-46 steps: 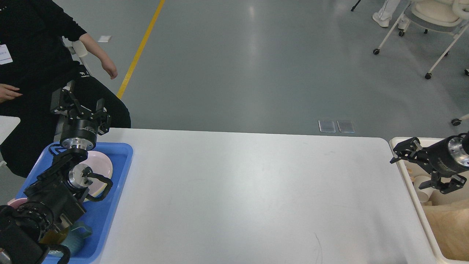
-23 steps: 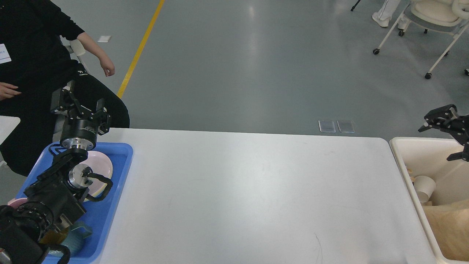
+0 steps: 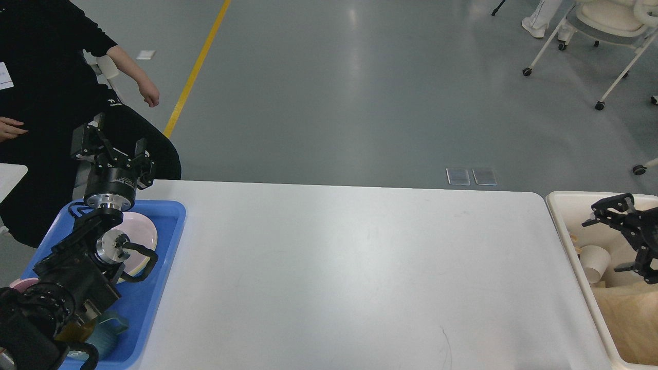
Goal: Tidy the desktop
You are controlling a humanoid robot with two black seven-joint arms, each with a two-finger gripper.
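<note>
The desk [image 3: 349, 272] stretches bare and white between the two arms, nothing lying on it that I can see, and it sits right where it should, filling the space from the blue tray [image 3: 154, 288] beneath the left arm to the cream bin [image 3: 563, 226] under the right one. The only real change is on the right: a second ago the right end effector [image 3: 619, 239] reached out over the bin's near wall, half a second ago it had swung up and away toward the edge of view, and now it has dropped back down to hang over the bin again, fingers spread apart and holding nothing. Below it, inside the bin, lie a paper cup [image 3: 596, 262] on its side and a tan, crumpled bag-like mass [image 3: 624, 324]. To me that reads as a fresh reach, not a drop-off finished and the arm settling. The left end effector [image 3: 110, 149] has not budged across the three moments; it stands raised above the far end of the tray, fingers parted and empty, with a pale pink plate [image 3: 141, 231] just under its wrist and a teal cup [image 3: 110, 329] lower down by the elbow. Even with the desk showing no loose items, I would judge the work still under way.
</note>
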